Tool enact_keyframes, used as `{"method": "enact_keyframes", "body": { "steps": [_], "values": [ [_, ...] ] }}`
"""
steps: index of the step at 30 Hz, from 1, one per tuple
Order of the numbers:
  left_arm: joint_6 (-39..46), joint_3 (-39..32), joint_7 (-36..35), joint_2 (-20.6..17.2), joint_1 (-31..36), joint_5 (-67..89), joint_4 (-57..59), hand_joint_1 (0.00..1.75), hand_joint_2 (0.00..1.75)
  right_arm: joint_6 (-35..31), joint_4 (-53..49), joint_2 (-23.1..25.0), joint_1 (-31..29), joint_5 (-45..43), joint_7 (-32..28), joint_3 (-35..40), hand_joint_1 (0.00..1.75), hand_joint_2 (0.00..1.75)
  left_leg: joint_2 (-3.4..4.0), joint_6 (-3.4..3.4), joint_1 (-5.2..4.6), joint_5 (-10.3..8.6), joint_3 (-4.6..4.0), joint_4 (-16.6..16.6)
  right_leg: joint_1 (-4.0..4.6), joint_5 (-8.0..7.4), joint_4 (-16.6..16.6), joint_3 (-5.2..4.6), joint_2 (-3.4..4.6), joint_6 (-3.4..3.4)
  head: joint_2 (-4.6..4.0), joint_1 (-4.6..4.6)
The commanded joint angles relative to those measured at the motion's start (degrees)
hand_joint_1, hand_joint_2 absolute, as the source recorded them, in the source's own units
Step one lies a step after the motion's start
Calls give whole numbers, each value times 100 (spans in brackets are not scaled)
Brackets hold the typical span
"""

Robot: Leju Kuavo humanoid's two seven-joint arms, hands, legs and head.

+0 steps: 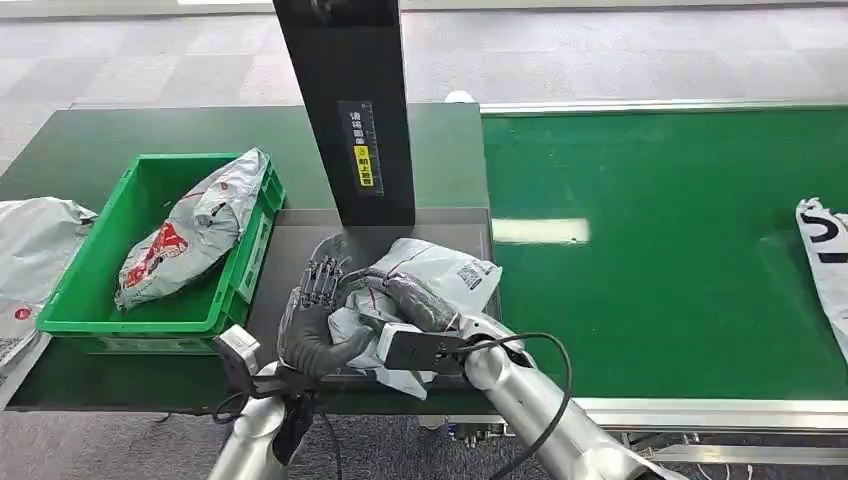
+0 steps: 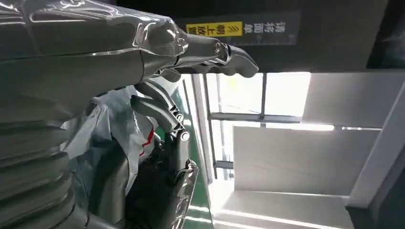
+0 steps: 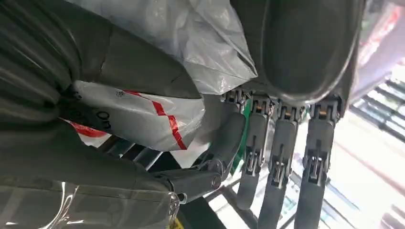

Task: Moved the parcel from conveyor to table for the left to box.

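Both hands meet on the parcel (image 1: 425, 275), a grey-white plastic mailer with red markings and a printed label, lying on the dark grey plate (image 1: 300, 235) at the foot of the black upright column (image 1: 350, 100), near 6 o'clock in the head view. Right hand (image 1: 405, 300): reaches in from 5 o'clock, its ribbed grey wrist cover lying across the mailer with the fingers wrapped over the crumpled plastic, so it grips the parcel. Left hand (image 1: 315, 310): comes up from 7 o'clock, palm against the parcel's left flank, dark fingers (image 1: 322, 275) extended toward 12 o'clock; it merely rests against the bag, not clasping it.

Right wrist view: the thumb (image 3: 143, 71) presses into the bag's red-striped fold (image 3: 162, 114), and the left hand's straight fingers (image 3: 282, 152) hang beyond it, details hidden in the head view. Left wrist view: bent fingers (image 2: 162, 112) lie against the crumpled mailer (image 2: 114, 124), with the column's yellow label (image 2: 215, 28) beyond.

Green crate (image 1: 100, 300), at 9 o'clock: holds a second mailer (image 1: 190, 230). Further mailer (image 1: 35, 250) lies at the left edge. Green conveyor belt (image 1: 660, 250), from 2 to 4 o'clock: carries another bag (image 1: 825, 260) at its right edge.
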State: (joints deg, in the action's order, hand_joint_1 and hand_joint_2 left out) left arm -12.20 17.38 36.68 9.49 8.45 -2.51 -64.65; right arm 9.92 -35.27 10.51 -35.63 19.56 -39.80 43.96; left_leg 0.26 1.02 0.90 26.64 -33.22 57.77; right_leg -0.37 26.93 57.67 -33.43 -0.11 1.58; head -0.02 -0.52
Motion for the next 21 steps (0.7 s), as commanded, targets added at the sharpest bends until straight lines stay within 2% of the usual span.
{"method": "enact_keyframes", "body": {
  "steps": [1,2,4,9,14,17,21],
  "values": [
    [-16,256,-19,-92,228,13,353,0,175,-196,854,289,-245,36,16,476,28,175,-10,-4,-2,0,10,-5,-2,2,-5,12,-7,-3,0,0],
    [-4,250,-19,-96,205,13,311,0,175,-300,790,249,-224,-45,-1,342,0,175,-14,-6,-1,0,15,-6,0,2,-9,19,-11,-6,0,0],
    [54,190,-21,-113,99,-4,121,0,175,-733,535,137,-110,-372,-20,-220,0,175,-9,-6,-1,1,19,-9,-1,1,-12,22,-6,-6,0,0],
    [104,140,-78,-128,39,3,60,0,175,-1027,-162,-213,186,-686,-20,-773,0,175,-13,-5,-2,0,7,-2,-1,2,-6,11,-11,-5,0,-2],
    [134,129,-78,-135,51,6,154,0,175,-1115,-766,-415,466,-928,-20,-1016,0,175,-23,-6,-3,-3,4,-2,-2,1,-9,11,-20,-6,0,0],
    [199,99,-78,-158,-18,11,96,0,175,-1639,-1573,-560,818,-963,-20,-1263,0,175,-20,-8,-3,-2,11,-6,-2,1,-14,18,-18,-8,0,0],
    [220,79,-82,-173,-54,12,68,0,175,-1583,-1871,-623,1003,-1077,-20,-1415,0,175,-22,-8,-2,1,19,-9,-1,5,-17,26,-19,-8,0,0]
  ]
}}
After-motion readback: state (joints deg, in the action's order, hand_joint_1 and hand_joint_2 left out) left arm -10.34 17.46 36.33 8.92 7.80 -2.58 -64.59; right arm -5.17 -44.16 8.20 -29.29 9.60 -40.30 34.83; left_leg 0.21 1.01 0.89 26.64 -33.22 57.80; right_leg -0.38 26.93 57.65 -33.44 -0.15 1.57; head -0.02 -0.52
